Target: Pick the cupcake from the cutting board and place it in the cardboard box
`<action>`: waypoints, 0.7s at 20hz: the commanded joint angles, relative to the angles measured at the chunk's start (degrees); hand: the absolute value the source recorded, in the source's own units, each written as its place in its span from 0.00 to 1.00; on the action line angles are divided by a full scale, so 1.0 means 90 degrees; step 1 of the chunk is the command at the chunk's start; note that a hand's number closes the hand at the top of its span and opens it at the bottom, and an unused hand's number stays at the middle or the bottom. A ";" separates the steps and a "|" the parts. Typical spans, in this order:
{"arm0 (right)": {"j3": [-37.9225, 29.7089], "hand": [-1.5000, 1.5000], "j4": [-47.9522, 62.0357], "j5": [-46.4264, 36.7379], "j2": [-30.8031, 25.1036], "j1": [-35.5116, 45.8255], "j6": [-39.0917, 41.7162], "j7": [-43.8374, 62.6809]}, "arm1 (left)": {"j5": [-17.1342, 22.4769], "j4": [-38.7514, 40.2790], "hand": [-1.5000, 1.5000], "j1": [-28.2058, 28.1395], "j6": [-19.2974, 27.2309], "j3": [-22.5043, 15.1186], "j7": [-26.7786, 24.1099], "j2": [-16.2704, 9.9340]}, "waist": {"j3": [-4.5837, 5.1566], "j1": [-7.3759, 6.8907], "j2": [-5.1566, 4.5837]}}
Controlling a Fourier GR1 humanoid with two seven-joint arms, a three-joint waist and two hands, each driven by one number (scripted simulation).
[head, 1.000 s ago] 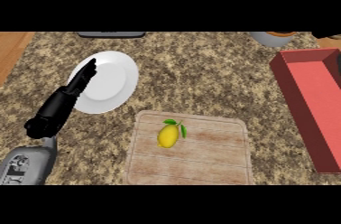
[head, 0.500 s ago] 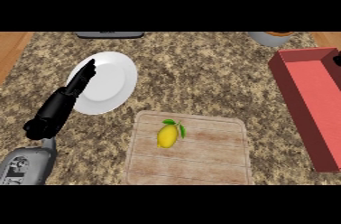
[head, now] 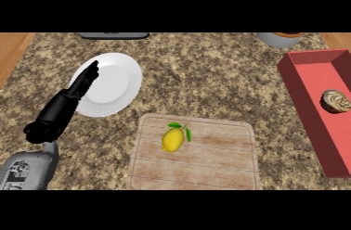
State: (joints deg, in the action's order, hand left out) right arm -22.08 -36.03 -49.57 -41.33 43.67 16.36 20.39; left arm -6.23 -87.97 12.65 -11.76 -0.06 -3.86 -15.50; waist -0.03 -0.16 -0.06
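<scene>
The brown-frosted cupcake is seen inside the red rectangular box at the right, well apart from the black left hand, whose straight, released fingers are held over the round white plate. A smooth yellow lemon lies on the pale wooden cutting board.
</scene>
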 commanded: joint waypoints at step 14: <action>-0.3572 0.00 -0.0902 0.3264 0.0439 -0.0238 -0.2511 -0.1789 | -0.0091 0.0050 0.50 0.0031 0.0064 0.0058 0.0015 0.0057 | -0.0007 0.0156 0.0010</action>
State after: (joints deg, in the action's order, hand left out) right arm -47.33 -43.78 -25.88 -37.19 44.24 -3.03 6.50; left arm -6.33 -88.36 12.12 -11.61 0.91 -3.67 -15.56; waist -0.14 1.10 0.27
